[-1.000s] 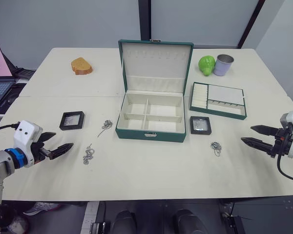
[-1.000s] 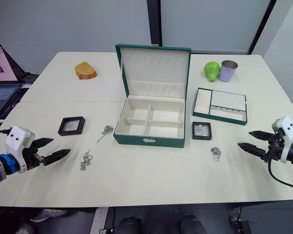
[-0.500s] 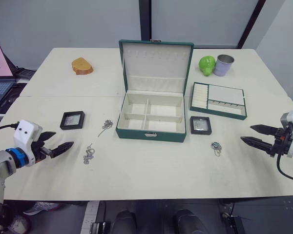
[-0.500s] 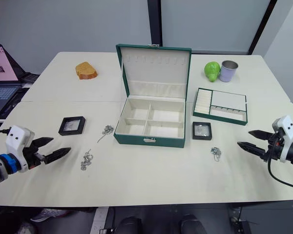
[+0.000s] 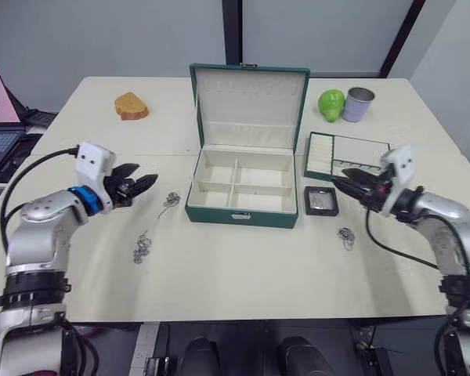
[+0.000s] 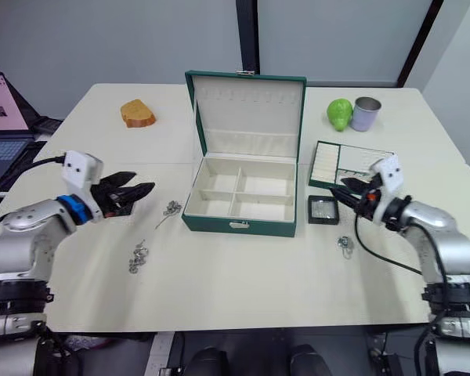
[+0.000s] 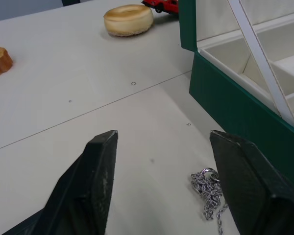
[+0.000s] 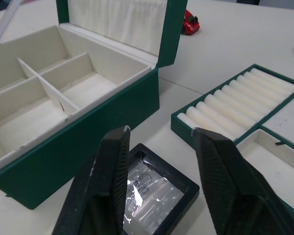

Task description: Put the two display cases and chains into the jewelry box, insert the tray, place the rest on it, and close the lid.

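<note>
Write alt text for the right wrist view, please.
The open right gripper hovers over a display case on the table, between the open, empty jewelry box and the tray.

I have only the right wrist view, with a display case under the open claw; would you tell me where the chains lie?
Observer: One chain lies on the table, just nearer the robot than that display case.
Operator: And on the jewelry box's other side?
Observer: Left of the jewelry box there is a second chain near its front corner and a third chain nearer the robot.
Operator: Where is the left claw?
Observer: The left claw is open, just left of the second chain.
</note>
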Robot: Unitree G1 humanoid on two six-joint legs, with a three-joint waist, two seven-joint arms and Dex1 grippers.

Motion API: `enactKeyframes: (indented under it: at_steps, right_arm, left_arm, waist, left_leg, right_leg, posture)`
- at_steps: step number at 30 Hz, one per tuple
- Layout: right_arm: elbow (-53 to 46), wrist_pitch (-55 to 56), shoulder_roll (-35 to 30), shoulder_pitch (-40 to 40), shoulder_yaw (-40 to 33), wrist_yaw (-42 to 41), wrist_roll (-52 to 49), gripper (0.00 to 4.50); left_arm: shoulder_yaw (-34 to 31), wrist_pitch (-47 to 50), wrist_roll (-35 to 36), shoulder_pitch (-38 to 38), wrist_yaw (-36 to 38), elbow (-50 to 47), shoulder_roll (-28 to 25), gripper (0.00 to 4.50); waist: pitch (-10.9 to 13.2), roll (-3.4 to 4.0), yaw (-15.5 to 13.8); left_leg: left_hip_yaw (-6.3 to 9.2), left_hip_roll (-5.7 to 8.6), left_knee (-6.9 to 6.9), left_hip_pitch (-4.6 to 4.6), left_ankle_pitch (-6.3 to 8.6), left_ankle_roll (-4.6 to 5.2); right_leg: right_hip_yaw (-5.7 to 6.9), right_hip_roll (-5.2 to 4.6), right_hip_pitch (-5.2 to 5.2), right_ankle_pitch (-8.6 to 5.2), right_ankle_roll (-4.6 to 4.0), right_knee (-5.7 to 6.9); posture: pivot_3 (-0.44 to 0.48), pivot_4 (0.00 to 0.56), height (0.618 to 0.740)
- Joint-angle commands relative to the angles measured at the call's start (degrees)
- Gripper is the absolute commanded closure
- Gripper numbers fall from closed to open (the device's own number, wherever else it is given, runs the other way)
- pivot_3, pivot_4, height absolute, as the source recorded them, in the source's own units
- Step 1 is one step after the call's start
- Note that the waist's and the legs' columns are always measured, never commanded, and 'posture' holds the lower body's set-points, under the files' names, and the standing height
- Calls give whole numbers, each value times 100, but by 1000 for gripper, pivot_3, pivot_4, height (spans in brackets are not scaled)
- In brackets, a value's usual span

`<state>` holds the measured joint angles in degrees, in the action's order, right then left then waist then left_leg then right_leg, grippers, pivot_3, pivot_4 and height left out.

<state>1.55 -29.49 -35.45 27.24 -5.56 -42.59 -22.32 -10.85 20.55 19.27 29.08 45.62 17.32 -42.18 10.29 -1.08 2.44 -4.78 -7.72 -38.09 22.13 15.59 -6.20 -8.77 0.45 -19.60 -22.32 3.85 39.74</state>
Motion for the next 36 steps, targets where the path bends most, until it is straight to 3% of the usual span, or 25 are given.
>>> enactKeyframes:
  at_steps: [1, 7, 20, 28, 36]
  right_arm:
    - [172, 319, 205, 318, 332, 277, 462, 3146]
    - [588, 587, 553, 570, 696, 225, 756, 4485]
    - [1097, 665, 1306, 1175, 1188, -84, 958, 4485]
    - [913, 531, 1314, 1050, 1325, -650, 856, 4485]
    - [45, 43, 1169, 577, 1378, -1147, 554, 4485]
  left_arm:
    - [336, -365, -317, 402, -6, 379, 236, 2691]
    - [729, -561, -557, 728, 160, 756, 609, 4500]
    - [903, -464, -665, 477, 411, 435, 812, 4500]
    - [748, 36, -417, -96, 650, -471, 599, 4500]
    - [609, 672, -155, -999, 816, -1719, 210, 4500]
  waist:
    - [0, 0, 9]
    - [0, -1, 82]
    - [-2, -2, 222]
    - [-3, 0, 270]
    - [-4, 0, 287]
  left_leg:
    - [-1, 0, -2, 0, 0, 0]
    - [-3, 0, -2, 0, 0, 0]
    - [2, -1, -1, 0, 0, 0]
    - [2, -3, 1, -3, 0, 0]
    - [3, -5, 6, -7, 0, 0]
  right_leg:
    - [1, 0, -4, 0, 0, 5]
    - [5, 1, -10, 0, 0, 15]
    - [9, 1, -10, 0, 0, 22]
    - [12, 2, -11, 0, 0, 23]
    - [9, 3, -10, 0, 0, 20]
  posture:
    - [0, 150, 740]
    - [0, 150, 740]
    - [0, 150, 740]
    - [0, 150, 740]
    - [0, 150, 740]
